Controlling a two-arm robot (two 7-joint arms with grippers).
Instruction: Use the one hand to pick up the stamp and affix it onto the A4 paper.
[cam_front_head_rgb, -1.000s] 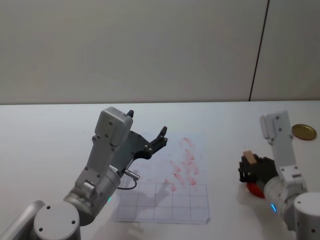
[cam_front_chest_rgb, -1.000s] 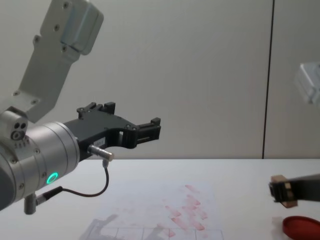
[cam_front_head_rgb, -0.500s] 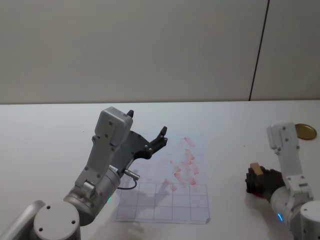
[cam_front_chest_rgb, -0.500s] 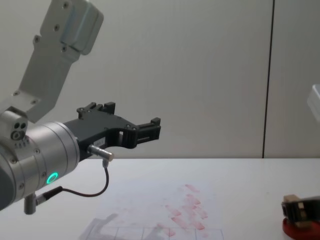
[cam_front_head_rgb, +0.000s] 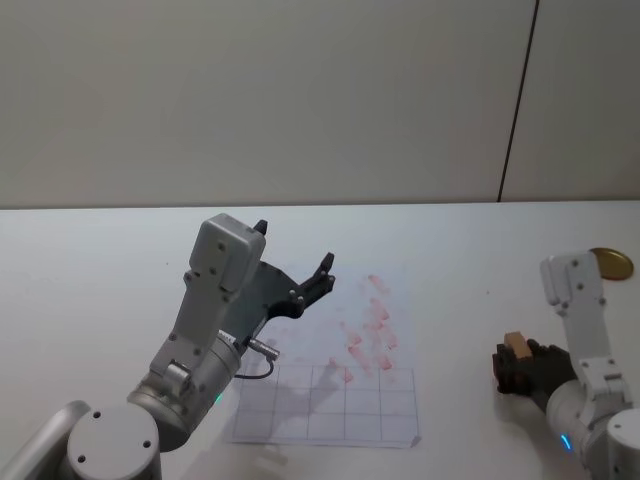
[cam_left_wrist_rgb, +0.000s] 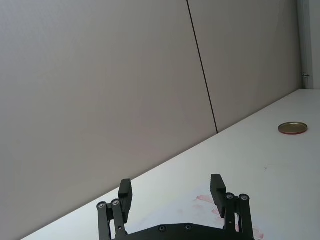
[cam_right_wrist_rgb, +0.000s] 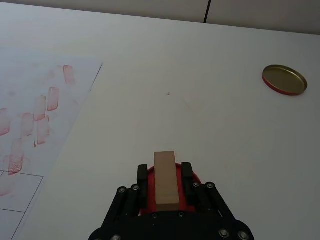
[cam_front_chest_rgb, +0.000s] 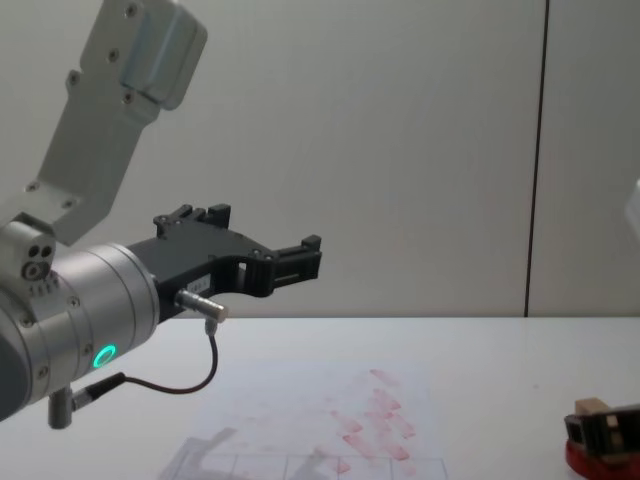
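The stamp (cam_right_wrist_rgb: 165, 187), a tan wooden block, stands upright between the fingers of my right gripper (cam_right_wrist_rgb: 165, 171), which is opening to let go of it. Its lower end sits down on the round red ink pad (cam_right_wrist_rgb: 196, 178), whose rim peeks out beside the fingers. In the head view the stamp (cam_front_head_rgb: 515, 344) and right gripper (cam_front_head_rgb: 518, 366) are low at the table's right side, to the right of the A4 paper (cam_front_head_rgb: 340, 395). In the chest view the stamp (cam_front_chest_rgb: 590, 407) is just over the pad (cam_front_chest_rgb: 574, 456). My left gripper (cam_front_head_rgb: 294, 247) hangs open above the paper's left part.
A gold round lid (cam_front_head_rgb: 608, 263) lies flat at the far right of the white table (cam_front_head_rgb: 450, 250), beyond the right arm. The paper (cam_right_wrist_rgb: 30, 100) carries several pink stamp marks and a printed grid at its near edge.
My right gripper has gone down and drawn back toward me with the stamp, from above the ink pad to resting on it. The left arm has stayed still.
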